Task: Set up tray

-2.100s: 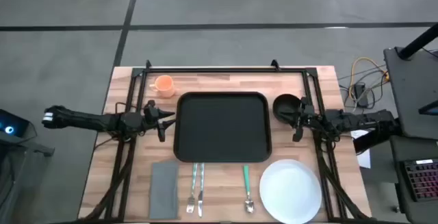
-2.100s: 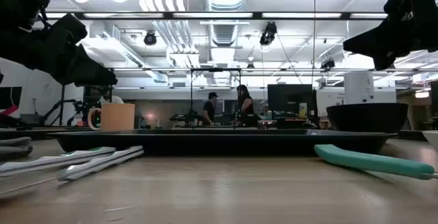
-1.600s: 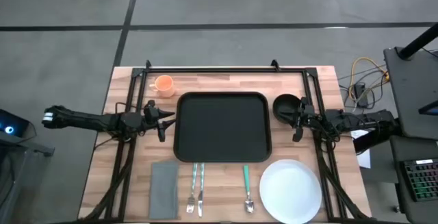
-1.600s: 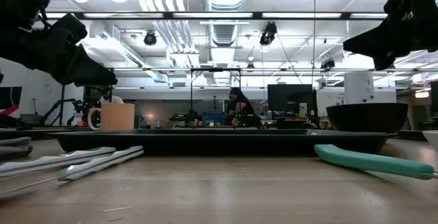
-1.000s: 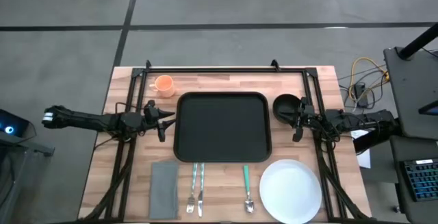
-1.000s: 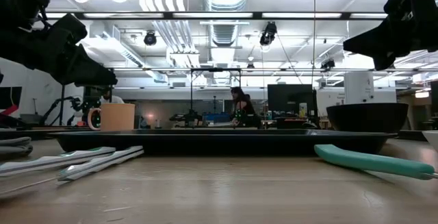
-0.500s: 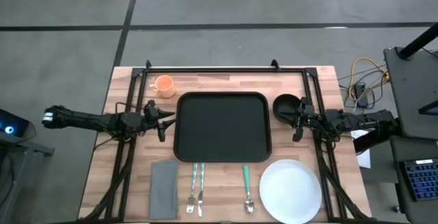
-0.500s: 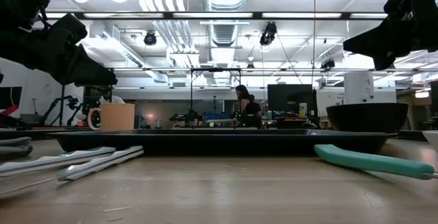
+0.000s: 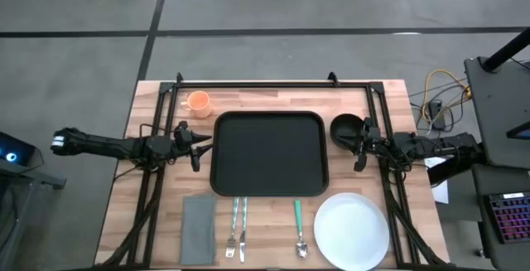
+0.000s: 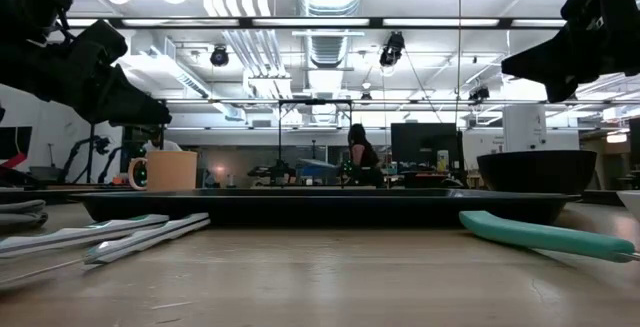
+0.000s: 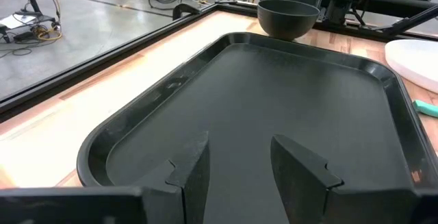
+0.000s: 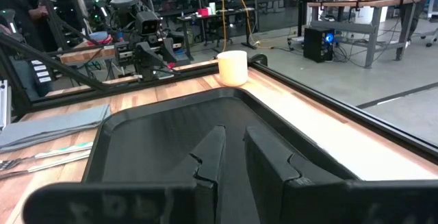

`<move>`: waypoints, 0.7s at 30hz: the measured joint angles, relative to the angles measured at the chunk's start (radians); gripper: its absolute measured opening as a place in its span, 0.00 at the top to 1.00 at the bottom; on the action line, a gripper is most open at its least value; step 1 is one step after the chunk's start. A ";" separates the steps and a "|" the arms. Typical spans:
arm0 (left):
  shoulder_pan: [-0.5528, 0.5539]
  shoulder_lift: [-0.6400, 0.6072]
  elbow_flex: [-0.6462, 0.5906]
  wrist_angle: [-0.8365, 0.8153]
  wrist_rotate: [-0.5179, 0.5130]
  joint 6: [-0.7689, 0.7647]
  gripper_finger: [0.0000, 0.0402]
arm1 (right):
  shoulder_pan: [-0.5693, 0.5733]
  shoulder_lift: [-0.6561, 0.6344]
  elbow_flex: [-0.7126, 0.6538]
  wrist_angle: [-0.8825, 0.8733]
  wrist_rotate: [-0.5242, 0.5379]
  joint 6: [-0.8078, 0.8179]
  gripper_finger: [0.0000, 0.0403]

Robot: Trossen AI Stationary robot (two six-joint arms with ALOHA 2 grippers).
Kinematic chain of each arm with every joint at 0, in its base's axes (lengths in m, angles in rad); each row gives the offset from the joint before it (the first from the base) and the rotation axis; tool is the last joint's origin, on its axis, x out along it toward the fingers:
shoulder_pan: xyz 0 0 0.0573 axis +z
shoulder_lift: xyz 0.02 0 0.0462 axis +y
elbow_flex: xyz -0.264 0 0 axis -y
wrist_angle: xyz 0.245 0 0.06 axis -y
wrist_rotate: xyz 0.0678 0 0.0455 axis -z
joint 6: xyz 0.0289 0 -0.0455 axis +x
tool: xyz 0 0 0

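Nothing shifting on the table (image 9: 389, 97) over these last moments, only a person (image 10: 358, 157) wandering in the room behind; task not begun. Tray (image 9: 269, 153) empty at centre. Left tool (image 9: 197, 147) hovering beside its left edge, fingers apart; right tool (image 9: 359, 152) at the right edge, fingers slightly parted, gripping nothing. No readable writing anywhere.
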 joint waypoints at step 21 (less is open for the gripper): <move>0.000 0.000 -0.005 0.059 -0.008 0.000 0.67 | 0.000 0.000 0.000 0.000 0.000 0.000 0.88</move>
